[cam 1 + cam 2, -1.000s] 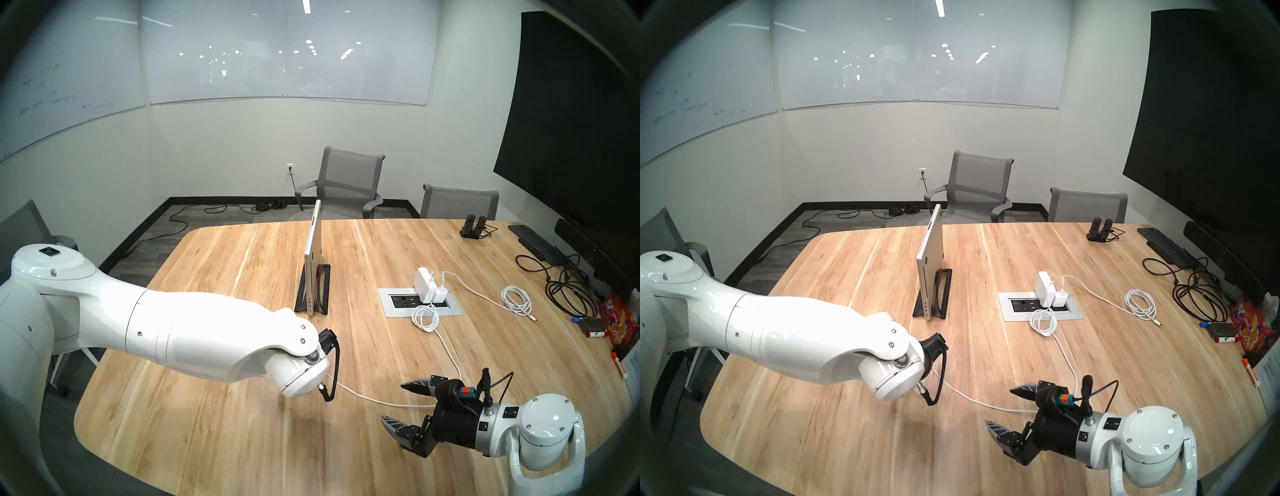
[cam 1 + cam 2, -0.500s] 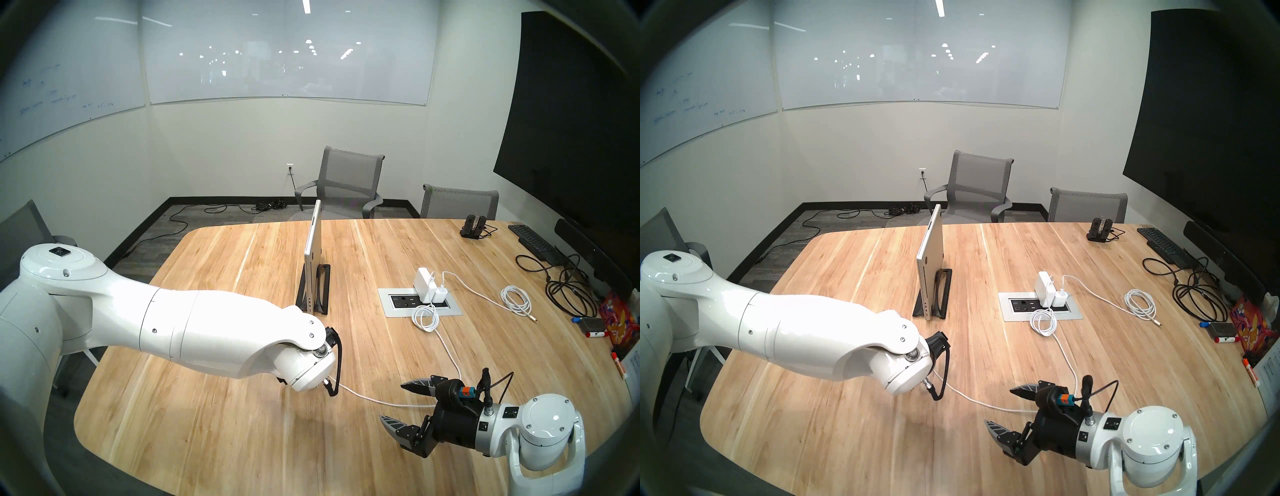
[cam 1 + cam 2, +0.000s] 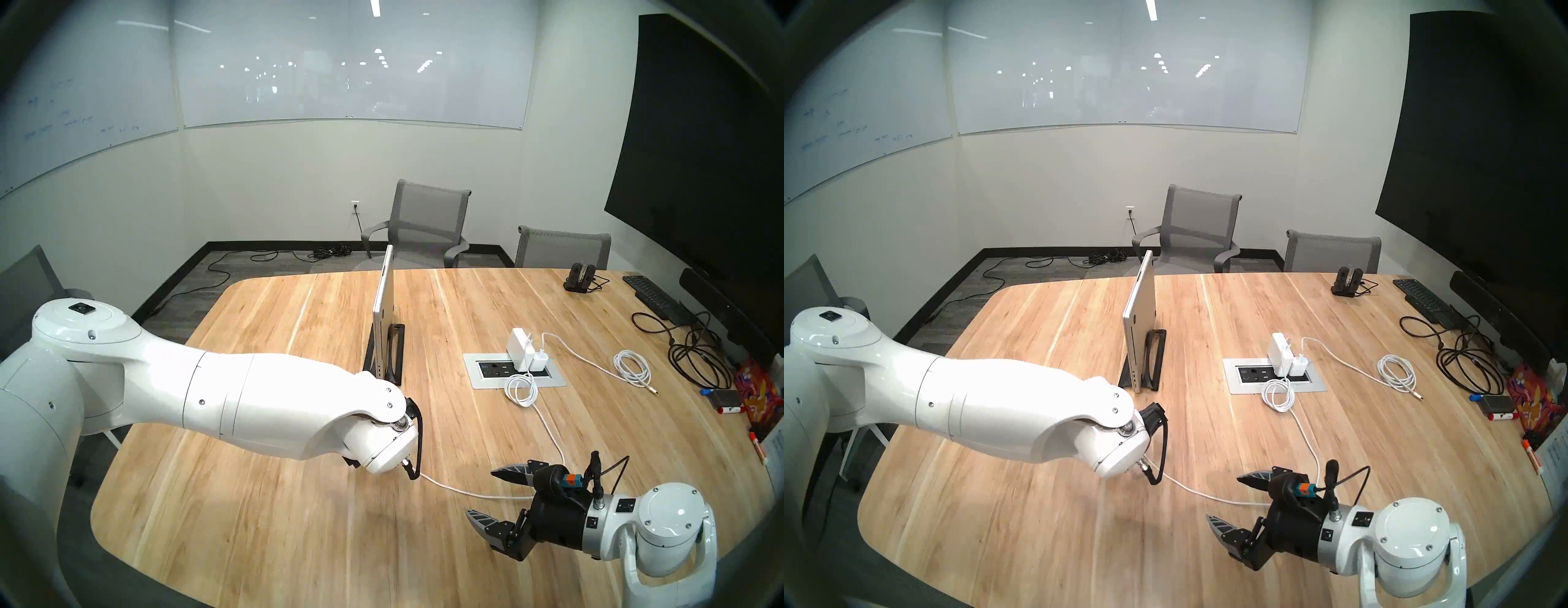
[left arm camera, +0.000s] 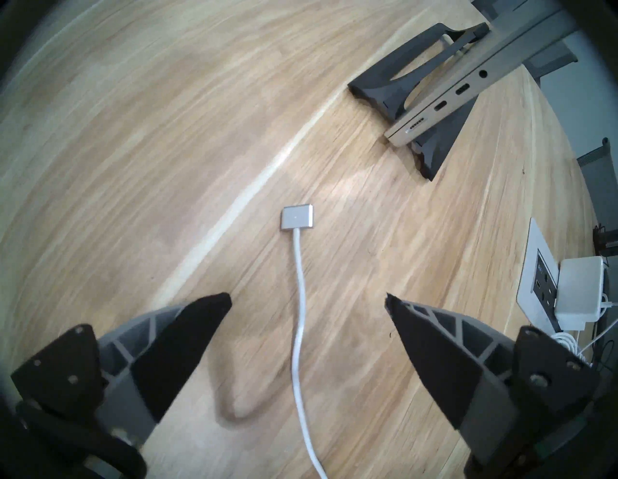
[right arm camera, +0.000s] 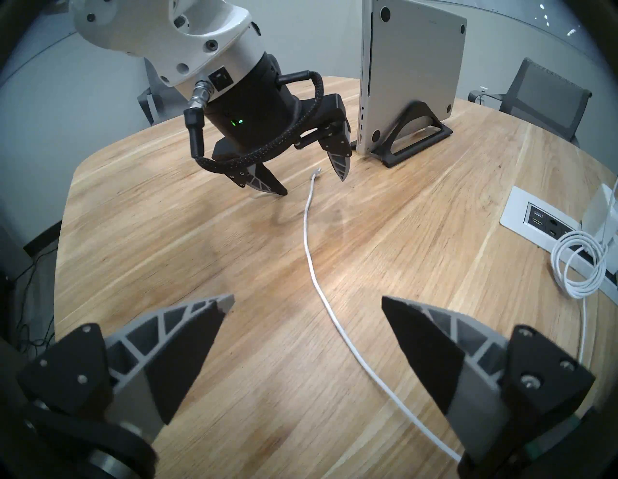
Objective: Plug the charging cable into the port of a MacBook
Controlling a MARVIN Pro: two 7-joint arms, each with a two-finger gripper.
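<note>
Since a second ago the left arm has reached further over the table (image 3: 297, 530), and its left gripper (image 4: 307, 301) hangs spread wide and empty above the charging cable (image 4: 298, 321), whose flat silver connector (image 4: 297, 217) lies on the wood just ahead of the fingertips. Beyond it the MacBook (image 5: 414, 67) stands on edge in a black stand (image 5: 414, 133), ports facing the connector; the right gripper (image 5: 307, 301) hovers unmoved, jaws apart, over the cord nearer the robot
</note>
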